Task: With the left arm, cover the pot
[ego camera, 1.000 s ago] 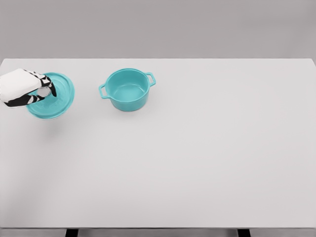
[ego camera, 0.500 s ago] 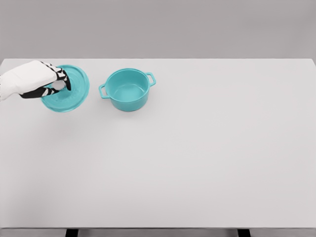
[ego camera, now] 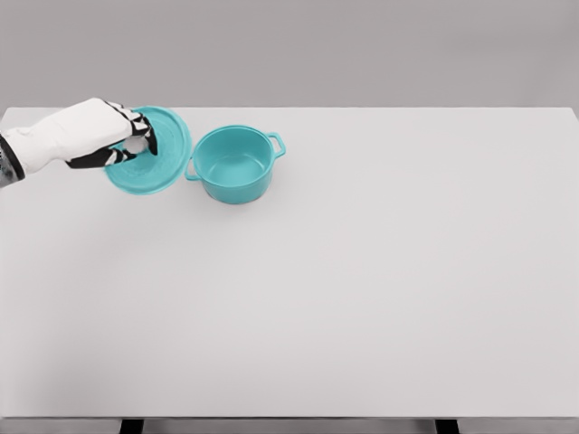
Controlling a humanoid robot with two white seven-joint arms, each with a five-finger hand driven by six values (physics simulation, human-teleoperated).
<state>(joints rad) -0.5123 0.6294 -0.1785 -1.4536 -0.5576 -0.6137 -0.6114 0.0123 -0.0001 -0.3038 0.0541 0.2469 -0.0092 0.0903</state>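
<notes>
Head view. The left hand enters from the left edge with its fingers curled closed around the knob at the centre of the teal lid. The lid hangs tilted, its face turned partly toward the camera, and appears clear of the white bench. Its right edge sits just beside the left handle of the pot, possibly overlapping it in the picture; whether they touch cannot be told. The pot stands upright and uncovered on the bench, interior empty, a handle on either side. The right arm is not visible.

Step in hand: carrying the lid across to the pot.

Recommended procedure, as judged from this view:
1. Keep the lid high enough to pass above the near handle and rim.
2. Bring the knob over the centre of the pot opening.
3. Level the lid before lowering; a tilted lid is likely to catch one side of the rim and push the pot.
4. Lower straight down, then release.
</notes>
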